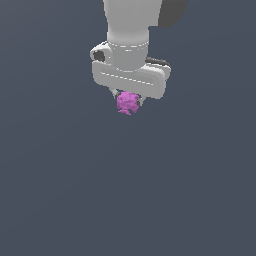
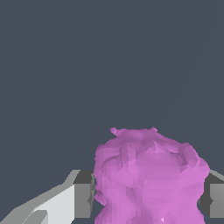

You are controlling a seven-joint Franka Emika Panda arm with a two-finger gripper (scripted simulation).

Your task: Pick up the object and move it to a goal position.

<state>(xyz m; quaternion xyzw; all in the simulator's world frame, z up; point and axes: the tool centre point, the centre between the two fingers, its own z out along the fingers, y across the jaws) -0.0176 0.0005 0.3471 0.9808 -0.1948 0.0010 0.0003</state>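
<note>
Closest in the wrist view, the object (image 2: 148, 179) — a magenta-pink, knobbly lump — fills the space between the two fingers (image 2: 83, 194), whose dark pads press against its sides. The jaws are clenched on it, one to each side, with no gap visible between pad and lump.

Farther off, the exterior view shows the white gripper (image 1: 128, 100) pointing straight down with the object (image 1: 127, 103) tucked under its body, most of the lump hanging below the short fingertips. Behind and around it there is only a flat, dark grey-blue ground with no edges or corners showing, so the lump cannot be placed against any surface; no shadow or contact tells whether it is lifted.

As a judgement, the grasp is done — what remains is the carry to the goal. No goal marker is visible in either view, so how much travel is left cannot be told.
</note>
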